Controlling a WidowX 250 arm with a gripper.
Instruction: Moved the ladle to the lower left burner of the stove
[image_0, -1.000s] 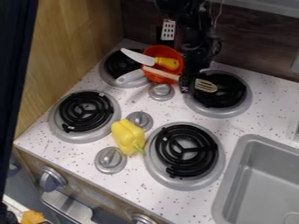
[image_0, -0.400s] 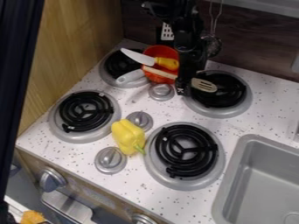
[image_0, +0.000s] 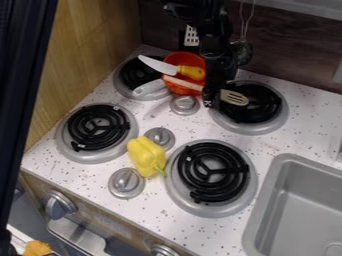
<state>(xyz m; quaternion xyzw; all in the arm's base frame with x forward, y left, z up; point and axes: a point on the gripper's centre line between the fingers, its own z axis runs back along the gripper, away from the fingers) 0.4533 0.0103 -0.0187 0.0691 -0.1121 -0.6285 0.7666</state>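
The pincer (image_0: 210, 97) is seen across the slotted utensil (image_0: 234, 97). Its state – clenched or released – cannot be told

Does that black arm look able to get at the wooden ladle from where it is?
Probably yes: its gripper is right at the ladle, part-way along its length, and the knife on the orange pan seems not to block it.

The slotted spoon (image_0: 234, 97) has the look of pale, matt wood, while the yellow pepper (image_0: 142, 152) seems to be of smooth plastic with a soft shine. The lower left burner (image_0: 99, 120) shows a matt black coil over dull, metal-like grey. The sink (image_0: 270, 200) looks smooth and rather matt, and the side panel (image_0: 93, 45) has a wood grain.
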